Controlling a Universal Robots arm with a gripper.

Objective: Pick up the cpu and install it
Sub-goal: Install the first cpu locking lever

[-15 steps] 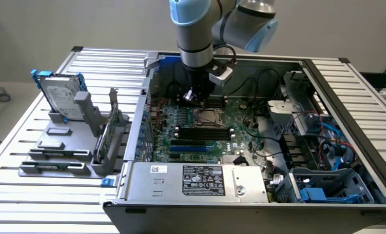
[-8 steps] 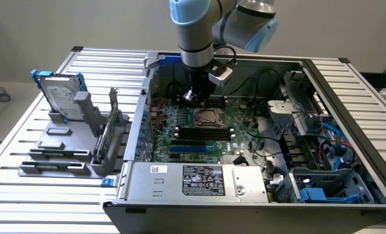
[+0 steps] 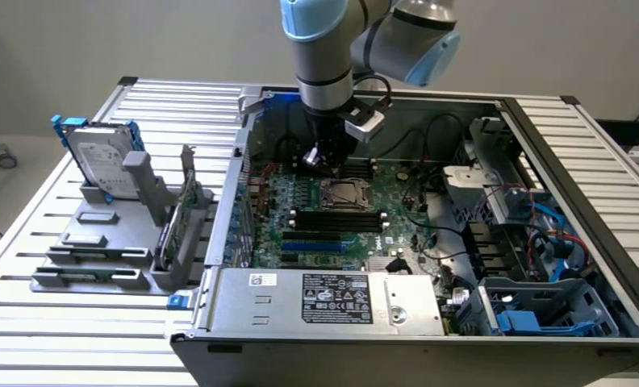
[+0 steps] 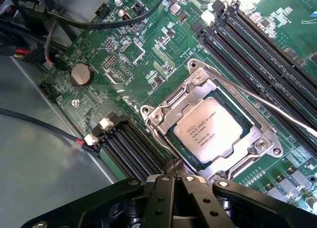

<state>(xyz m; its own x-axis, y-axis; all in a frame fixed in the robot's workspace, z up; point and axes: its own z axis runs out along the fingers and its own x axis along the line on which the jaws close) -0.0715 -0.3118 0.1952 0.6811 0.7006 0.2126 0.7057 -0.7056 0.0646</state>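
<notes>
1. The cpu [image 4: 210,130] lies flat inside its socket on the motherboard [image 4: 148,49], shiny silver top up with small print on it. In the exterior view it is a pale square [image 3: 344,193] near the middle of the board.
2. A metal socket frame [image 4: 153,116] rings the chip on all sides. A thin metal lever [image 4: 277,111] runs out slantwise from one corner.
3. Rows of black memory slots [image 4: 257,44] run along both sides of the socket. A round coin battery [image 4: 81,74] sits well apart from the socket.
4. The pincer [image 4: 174,168] hangs over the board by the edge of the socket frame. Its two black fingers are pressed together, and the chip is not in its hold.
5. From the exterior view, the pincer [image 3: 313,158] reaches down into the open computer case [image 3: 298,355] on the arm [image 3: 325,56], near the socket.
6. A grey power supply [image 3: 331,298] with a label fills the case's near edge.
7. On the slatted surface [image 3: 72,339], at the exterior view's left, a grey rack [image 3: 93,242] holds a hard drive [image 3: 99,157] upright in a blue frame.
</notes>
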